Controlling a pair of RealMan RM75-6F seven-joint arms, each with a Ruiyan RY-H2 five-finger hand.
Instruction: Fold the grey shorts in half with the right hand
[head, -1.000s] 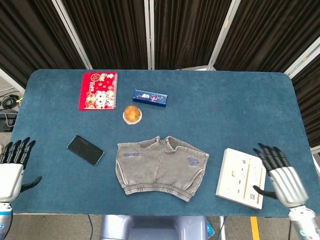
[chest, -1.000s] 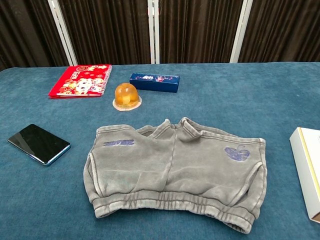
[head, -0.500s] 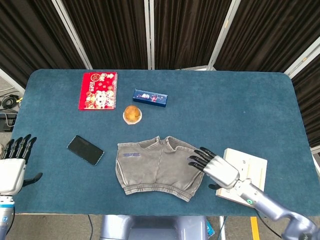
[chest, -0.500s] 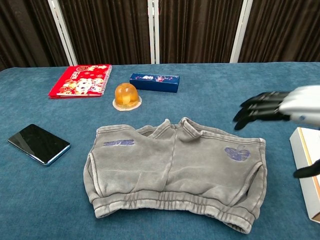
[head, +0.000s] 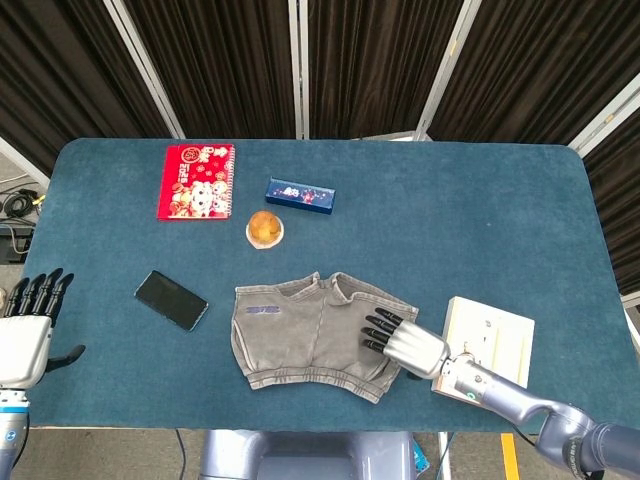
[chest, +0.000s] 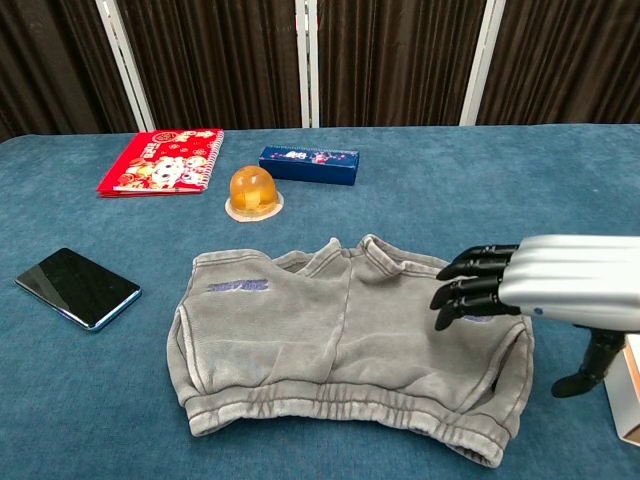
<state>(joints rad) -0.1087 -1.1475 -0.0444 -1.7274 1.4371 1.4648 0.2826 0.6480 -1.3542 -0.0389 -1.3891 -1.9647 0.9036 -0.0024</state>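
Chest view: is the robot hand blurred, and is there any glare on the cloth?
Chest view: right robot hand looks sharp, edges crisp; grey cotton shorts evenly lit, no glare. Head view: same robot hand slightly soft; black glossy phone shows only a faint sheen.

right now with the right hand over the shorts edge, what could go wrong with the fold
The right hand is open over the right side of the grey shorts, nothing gripped; closing there may catch only the top layer, leaving a crooked fold. The white box lies close beside that arm and could get nudged. Sweeping left might drag the shorts toward the phone.
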